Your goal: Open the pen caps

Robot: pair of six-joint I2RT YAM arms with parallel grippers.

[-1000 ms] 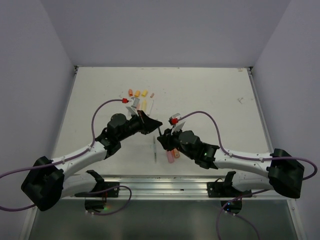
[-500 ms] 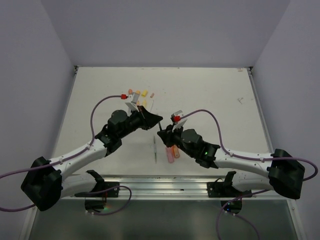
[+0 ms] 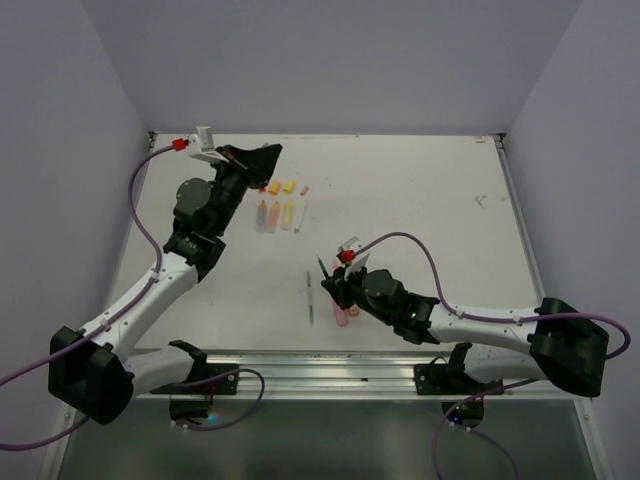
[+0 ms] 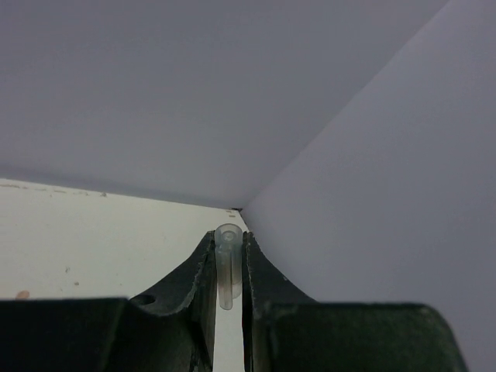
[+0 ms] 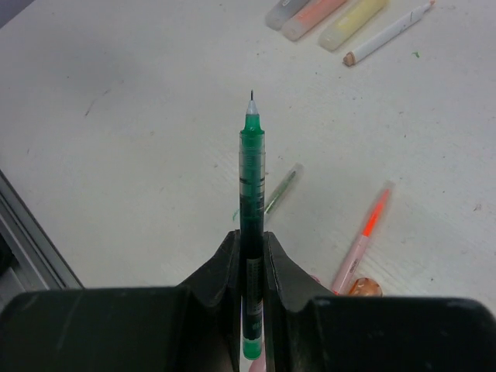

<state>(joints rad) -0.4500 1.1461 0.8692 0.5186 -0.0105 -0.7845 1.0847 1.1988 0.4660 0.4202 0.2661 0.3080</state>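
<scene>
- Separation of a slim clear cap (image 4: 229,260) from the green pen (image 5: 251,167), judged the step in hand: nib bare, cap and pen well apart, one in each gripper.
- Left gripper (image 3: 270,152): nearly shut, pinching the clear cap between its fingertips; raised high over the far left of the table (image 3: 430,190).
- Right gripper (image 5: 250,240): clamped tight on the barrel of the green pen, nib pointing away from the wrist, low over the near middle of the table.
- Already lying in a far row: greyish highlighter, orange highlighter (image 5: 318,14), yellow highlighter (image 5: 353,19) and white pen (image 5: 387,32), with short loose caps (image 3: 275,186) just beyond them.
- Near the right gripper: a thin greenish pen (image 5: 280,188) and a pink-orange pen (image 5: 364,236); capped or not, cannot tell.
- Next move, as a judgement: lower the clear cap beside the loose caps and release it; lay the green pen flat by the row, nib clear of the other pens; then look for any pen not yet opened.
</scene>
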